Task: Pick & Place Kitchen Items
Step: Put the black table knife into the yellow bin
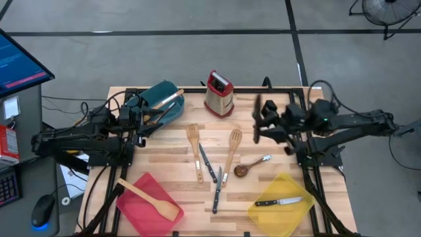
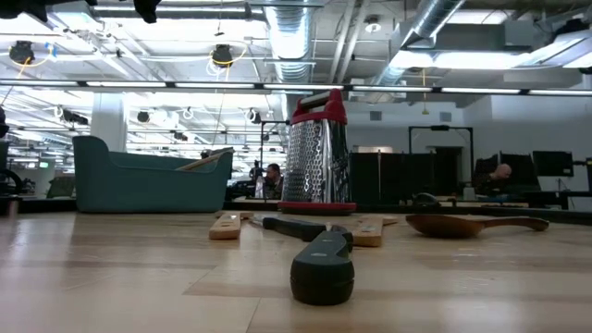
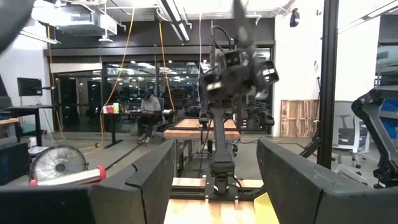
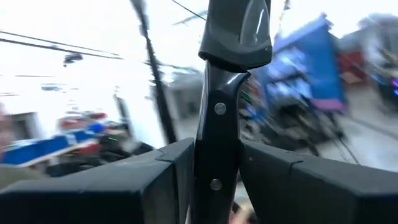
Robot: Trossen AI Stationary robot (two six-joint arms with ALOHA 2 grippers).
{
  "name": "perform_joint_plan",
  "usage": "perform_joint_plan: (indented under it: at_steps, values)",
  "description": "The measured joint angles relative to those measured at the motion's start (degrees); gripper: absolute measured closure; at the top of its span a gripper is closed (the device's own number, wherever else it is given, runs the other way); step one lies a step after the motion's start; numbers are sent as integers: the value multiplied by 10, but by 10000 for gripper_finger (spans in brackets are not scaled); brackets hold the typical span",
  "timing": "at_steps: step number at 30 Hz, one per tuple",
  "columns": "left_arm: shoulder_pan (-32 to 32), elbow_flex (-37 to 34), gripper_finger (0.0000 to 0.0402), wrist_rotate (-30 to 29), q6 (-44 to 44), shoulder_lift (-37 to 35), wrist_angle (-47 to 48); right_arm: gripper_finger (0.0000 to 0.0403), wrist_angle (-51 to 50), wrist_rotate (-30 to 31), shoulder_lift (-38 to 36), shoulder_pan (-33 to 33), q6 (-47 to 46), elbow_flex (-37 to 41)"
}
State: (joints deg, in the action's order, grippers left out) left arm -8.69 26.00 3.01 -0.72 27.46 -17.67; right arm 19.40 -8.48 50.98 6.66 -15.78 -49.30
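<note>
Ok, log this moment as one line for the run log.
right end effector: shut on black-handled steel knife, raised | left end effector: open, empty, by teal bin

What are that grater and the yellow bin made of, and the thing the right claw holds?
Grater: shiny perforated metal, probably steel, with a red, likely plastic, top. Yellow bin: smooth and evenly coloured, seemingly plastic. Right gripper clamps a knife: glossy black riveted handle, plastic-looking.
</note>
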Motion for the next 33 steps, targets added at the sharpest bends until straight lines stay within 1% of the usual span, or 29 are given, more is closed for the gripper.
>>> perform_joint_plan:
  at_steps: [4,7,10,15,17,18,19,21,24,28,31,33]
  values:
    - [0,0,190,0,3,0,0,285,71,-78,-1,22,29,0]
    - [0,0,190,0,3,0,0,285,113,-108,-1,28,29,0]
    - [0,0,190,0,4,0,0,285,133,-123,-1,27,29,0]
    - [0,0,190,0,4,0,0,285,135,-126,-1,26,29,0]
    - [0,0,190,0,4,0,0,285,132,-123,0,26,30,0]
    - [0,0,190,0,4,0,0,285,120,-110,0,26,37,0]
    - [0,0,190,0,4,0,0,285,102,-88,0,26,43,0]
    - [0,0,190,0,4,0,0,285,56,-17,0,26,57,0]
    - [0,0,190,0,4,0,0,285,-1,139,0,26,84,0]
    - [0,0,190,-1,4,0,0,284,-54,354,15,20,125,0]
    - [0,0,190,-10,4,0,0,284,-59,486,30,4,152,0]
    - [0,0,190,-16,4,0,-1,284,-59,562,44,-10,182,0]
